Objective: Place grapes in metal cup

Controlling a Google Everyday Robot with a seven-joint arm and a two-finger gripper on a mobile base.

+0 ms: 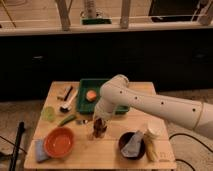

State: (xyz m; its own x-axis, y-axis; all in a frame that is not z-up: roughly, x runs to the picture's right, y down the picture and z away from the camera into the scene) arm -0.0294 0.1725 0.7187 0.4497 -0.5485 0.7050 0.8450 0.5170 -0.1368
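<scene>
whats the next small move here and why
Probably open the gripper, to let go of the grapes at the cup. It hangs over the table's middle with the dark grapes at its tip, right at the metal cup, which is mostly hidden behind them. Whether the grapes are already inside cannot be told.

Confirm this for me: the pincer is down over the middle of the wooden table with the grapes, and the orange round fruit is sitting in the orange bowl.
One detail is wrong. The camera view shows the orange round fruit lying in the green tray, not in the orange bowl. The rest holds: the pincer is down over the middle of the wooden table with the grapes.
</scene>
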